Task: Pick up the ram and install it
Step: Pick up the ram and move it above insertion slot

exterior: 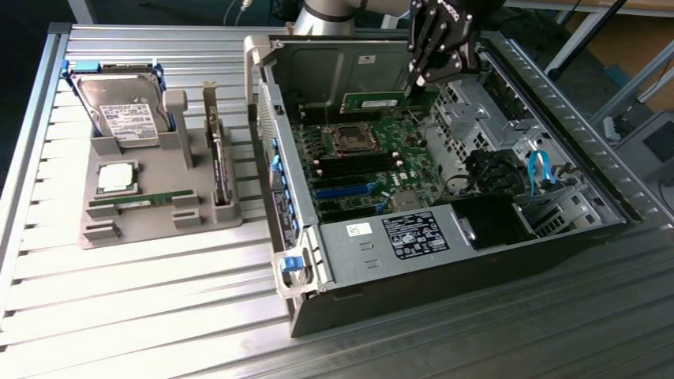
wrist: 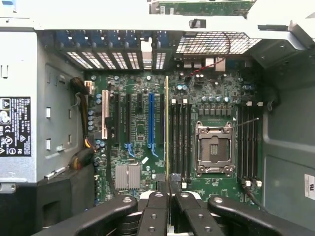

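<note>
The slatted table (exterior: 137,316) bears a grey stand (exterior: 158,221) and an open computer case (exterior: 453,288).

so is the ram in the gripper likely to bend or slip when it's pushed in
Probably stiff: the ram juts straight out from the gripper with no visible sag. Likely light, since the wrist view shows it edge-on as a thin board. It seems pinched near one end, so it could pivot or twist if pushed unevenly.

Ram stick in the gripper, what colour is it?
Green; the ram shows best in the exterior view.
</note>
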{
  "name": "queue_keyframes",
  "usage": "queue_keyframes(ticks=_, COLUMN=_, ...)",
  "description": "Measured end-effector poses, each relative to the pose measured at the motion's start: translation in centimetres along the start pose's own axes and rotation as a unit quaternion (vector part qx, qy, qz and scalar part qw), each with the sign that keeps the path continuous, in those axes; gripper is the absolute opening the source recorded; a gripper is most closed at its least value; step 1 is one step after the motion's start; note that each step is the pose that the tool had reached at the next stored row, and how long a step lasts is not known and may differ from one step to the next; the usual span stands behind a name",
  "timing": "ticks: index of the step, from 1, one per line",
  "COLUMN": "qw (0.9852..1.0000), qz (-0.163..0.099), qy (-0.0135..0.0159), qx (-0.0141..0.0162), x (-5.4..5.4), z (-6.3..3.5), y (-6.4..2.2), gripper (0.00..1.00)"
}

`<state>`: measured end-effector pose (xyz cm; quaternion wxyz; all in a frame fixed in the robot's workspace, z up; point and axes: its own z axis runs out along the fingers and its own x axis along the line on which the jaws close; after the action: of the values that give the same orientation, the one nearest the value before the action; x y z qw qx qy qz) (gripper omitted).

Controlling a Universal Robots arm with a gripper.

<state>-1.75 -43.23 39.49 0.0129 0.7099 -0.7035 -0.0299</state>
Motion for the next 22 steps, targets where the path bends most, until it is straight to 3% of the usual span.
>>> queue_keyframes(ticks=7, qw=1.0000, qz=0.000, qy=0.0000, qx=0.0000, x=-1.7, z=0.04, y=-0.02, gripper=0.12)
queue_keyframes(ticks=13, qw=1.0000, qz=0.000, qy=0.0001, qx=0.0000, x=-2.3, z=0.05, y=-0.03, gripper=0.12)
queue_keyframes(ticks=22, qw=1.0000, qz=0.000, qy=-0.0002, qx=0.0000, x=-2.3, z=0.35, y=-0.04, gripper=0.12)
